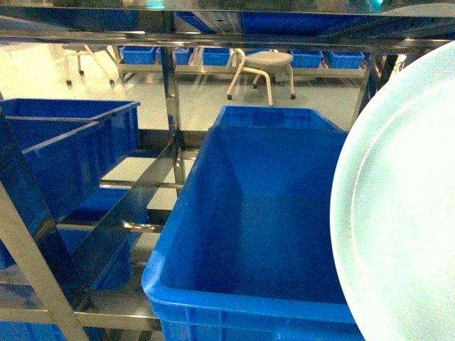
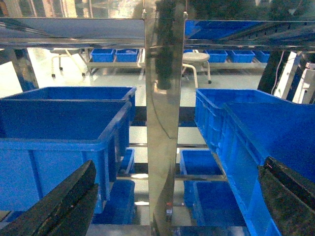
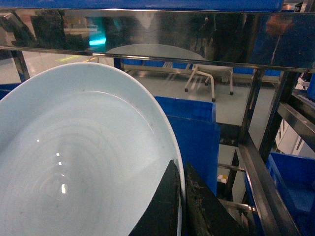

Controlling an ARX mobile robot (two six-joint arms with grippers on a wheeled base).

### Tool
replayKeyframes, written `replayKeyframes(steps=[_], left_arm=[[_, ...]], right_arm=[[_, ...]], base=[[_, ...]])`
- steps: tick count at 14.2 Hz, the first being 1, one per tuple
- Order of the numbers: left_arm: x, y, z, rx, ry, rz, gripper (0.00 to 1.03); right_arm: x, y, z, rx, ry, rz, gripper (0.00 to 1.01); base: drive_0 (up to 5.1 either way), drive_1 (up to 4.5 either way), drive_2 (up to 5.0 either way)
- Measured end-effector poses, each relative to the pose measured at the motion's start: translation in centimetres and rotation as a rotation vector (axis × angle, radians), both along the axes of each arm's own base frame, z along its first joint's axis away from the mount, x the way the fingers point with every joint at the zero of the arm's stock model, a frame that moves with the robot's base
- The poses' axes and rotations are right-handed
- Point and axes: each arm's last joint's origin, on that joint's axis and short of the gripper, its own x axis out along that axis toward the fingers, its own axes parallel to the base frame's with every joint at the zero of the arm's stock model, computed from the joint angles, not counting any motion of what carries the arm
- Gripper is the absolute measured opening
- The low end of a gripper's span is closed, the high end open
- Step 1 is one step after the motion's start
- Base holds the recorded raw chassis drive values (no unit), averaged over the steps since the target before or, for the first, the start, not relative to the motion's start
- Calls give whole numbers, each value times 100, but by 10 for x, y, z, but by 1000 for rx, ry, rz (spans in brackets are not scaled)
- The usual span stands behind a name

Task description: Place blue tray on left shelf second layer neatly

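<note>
The blue tray (image 1: 398, 213) is only partly visible in the head view: it fills the right edge, held tilted with its inside toward the camera, and its right and lower parts are cut off by the frame. In the right wrist view the same tray (image 3: 83, 152) takes most of the picture, and the right gripper (image 3: 179, 206) pinches its rim between two dark fingers (image 3: 162, 206), one on the inner side and one on the outer side. The tray holds nothing. The arm itself is hidden in the head view.

The left gripper (image 2: 172, 196) shows only as two dark fingers (image 2: 64, 204) at the bottom corners of the left wrist view, spread wide apart with nothing between them; a steel upright (image 2: 165, 123) of the rack stands in the gap, further back.

The left shelf second layer (image 1: 128, 213) is seen as shiny crossbars to the left of the tray. On it, near the left edge, stands a blue crate (image 1: 64, 149), cut off by the frame. A large blue crate (image 1: 256, 220) stands in the middle, just beside the tray; its inside looks empty, but its right part is hidden behind the tray. Behind the rack, a white stool (image 1: 263, 67) and small blue bins (image 1: 142, 53) are blurred.
</note>
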Motion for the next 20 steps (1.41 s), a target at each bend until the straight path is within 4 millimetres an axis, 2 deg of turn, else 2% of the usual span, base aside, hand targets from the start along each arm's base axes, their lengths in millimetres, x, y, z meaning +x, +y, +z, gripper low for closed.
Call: replayKeyframes(steps=[7, 11, 14, 20], left_arm=[[0, 0, 0, 0, 0, 0, 98], [0, 0, 0, 0, 0, 0, 98], [0, 0, 0, 0, 0, 0, 98], [0, 0, 0, 0, 0, 0, 98]], right_arm=[[34, 2, -11, -13, -7, -6, 2], [68, 3, -17, -25, -17, -14, 2], [98, 10, -31, -50, -9, 1, 2], [133, 20, -63, -88, 109, 19, 2]], base=[[0, 0, 0], [0, 0, 0], [0, 0, 0], [0, 0, 0]])
